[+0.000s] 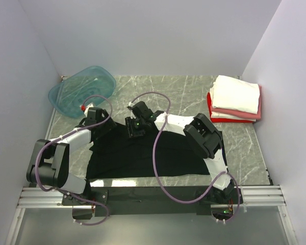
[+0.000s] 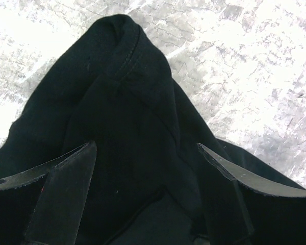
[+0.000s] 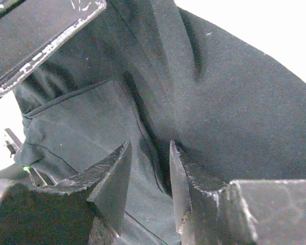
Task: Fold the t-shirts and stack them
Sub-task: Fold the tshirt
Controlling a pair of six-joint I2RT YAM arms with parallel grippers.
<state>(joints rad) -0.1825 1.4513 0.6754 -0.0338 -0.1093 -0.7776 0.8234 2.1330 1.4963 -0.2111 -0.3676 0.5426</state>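
We saw the black t-shirt (image 1: 143, 153) spread along the near edge of the table (image 1: 183, 92), the folded stack (image 1: 235, 97) in its far right corner. The left gripper (image 2: 147, 144) stood wide open astride a cloth ridge, holding nothing; the right gripper (image 3: 150, 145), half closed, pinched a fold of it.

One black t-shirt (image 1: 158, 153) rumpled across the near middle — folded white-pink-red stack (image 1: 234, 99) at far right.

1. A black shirt (image 2: 127, 117) is bunched into a rounded peak at top centre, a stitched seam curving over its crest.
2. It lies on a pale marbled bench (image 2: 234, 61).
3. The left tool (image 2: 146, 148) gapes wide at the bottom edge, its dark fingers (image 2: 66, 173) flanking the cloth folds between them.
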